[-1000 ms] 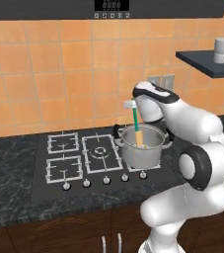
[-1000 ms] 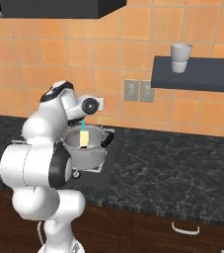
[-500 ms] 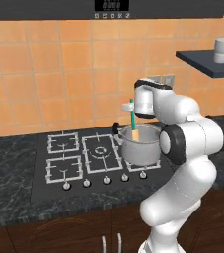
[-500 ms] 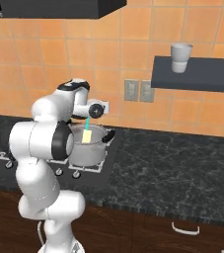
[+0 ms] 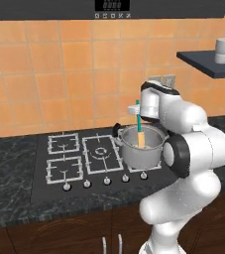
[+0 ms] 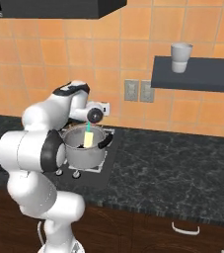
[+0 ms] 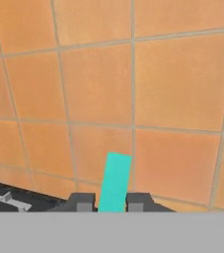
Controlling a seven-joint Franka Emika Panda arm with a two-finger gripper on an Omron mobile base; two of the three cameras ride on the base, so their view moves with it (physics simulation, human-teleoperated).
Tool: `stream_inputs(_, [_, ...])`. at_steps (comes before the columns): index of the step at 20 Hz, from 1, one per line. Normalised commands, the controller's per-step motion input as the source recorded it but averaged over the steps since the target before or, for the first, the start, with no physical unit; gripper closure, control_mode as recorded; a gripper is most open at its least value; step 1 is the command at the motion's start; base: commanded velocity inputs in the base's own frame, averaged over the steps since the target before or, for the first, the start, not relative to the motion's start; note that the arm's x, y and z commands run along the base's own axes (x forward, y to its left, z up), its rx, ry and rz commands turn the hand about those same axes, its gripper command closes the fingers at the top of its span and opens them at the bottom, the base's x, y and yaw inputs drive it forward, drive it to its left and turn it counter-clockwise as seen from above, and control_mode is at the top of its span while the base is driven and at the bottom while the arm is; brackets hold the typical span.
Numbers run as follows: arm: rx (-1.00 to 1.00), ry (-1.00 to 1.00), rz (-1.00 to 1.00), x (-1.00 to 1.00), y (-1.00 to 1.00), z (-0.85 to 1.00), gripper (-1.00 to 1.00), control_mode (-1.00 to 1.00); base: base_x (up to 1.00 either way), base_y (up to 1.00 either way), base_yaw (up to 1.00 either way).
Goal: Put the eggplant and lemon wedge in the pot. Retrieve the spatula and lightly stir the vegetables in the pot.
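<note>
While the fingers (image 7: pixel 109 203) pinch nearly shut on the spatula (image 5: pixel 140 130), its teal-green handle stands between them before the orange wall tiles (image 7: pixel 172 94). The tool hangs upright, its tan-yellow head dipped inside the shiny steel pot (image 5: pixel 140 151) sitting on the black hob (image 5: pixel 79 158) in the worktop (image 6: pixel 182 173).

An orange tiled wall (image 5: pixel 59 74) runs behind a dark marbled tabletop (image 6: pixel 182 173). A black gas hob (image 5: pixel 79 158) with white grates and a row of knobs along its front is set into the tabletop. Above, a dark range hood (image 6: pixel 59 7) hangs with a small display. A dark shelf (image 6: pixel 197 79) is fixed to the wall and carries a grey cup (image 6: pixel 181 57). Two grey wall sockets (image 6: pixel 137 91) sit below it. Dark brown cabinets (image 6: pixel 182 232) with pale handles stand under the tabletop.
</note>
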Motion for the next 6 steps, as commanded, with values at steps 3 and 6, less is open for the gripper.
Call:
stream_inputs(3, [-0.07,0.0,0.0,-0.46,0.0,0.35,1.0,-1.0,0.0,0.0,0.0])
stream_inputs(6, [-0.13,0.02,0.0,-0.04,0.0,0.0,1.0,-1.0,0.0,0.0,0.0])
